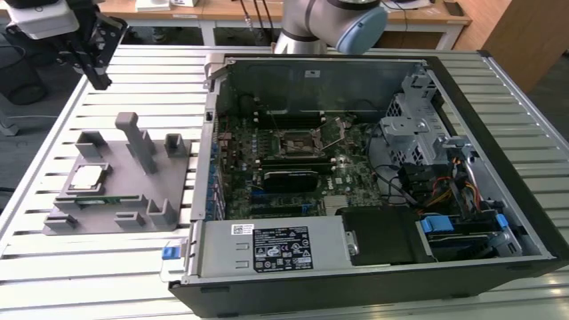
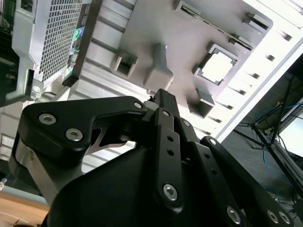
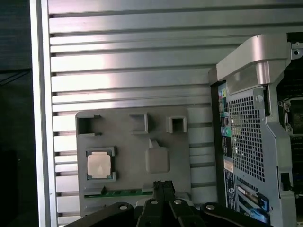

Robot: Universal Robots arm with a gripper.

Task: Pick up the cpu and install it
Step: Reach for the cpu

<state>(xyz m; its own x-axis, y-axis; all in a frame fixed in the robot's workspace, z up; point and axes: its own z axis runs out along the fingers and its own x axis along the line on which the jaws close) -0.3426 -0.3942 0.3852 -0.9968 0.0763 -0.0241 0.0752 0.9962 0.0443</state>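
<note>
1. Jaws hover closed and empty above the grey moulded plastic fixture (image 3: 180, 156).
2. The flat square silver-topped cpu (image 3: 99, 165) lies well below them, in its pocket.
3. A clean grasp needs them centred squarely.

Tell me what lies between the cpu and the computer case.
In the exterior view, upright posts of the grey holder stand between the cpu and the computer case, then a narrow strip of slatted table.
</note>
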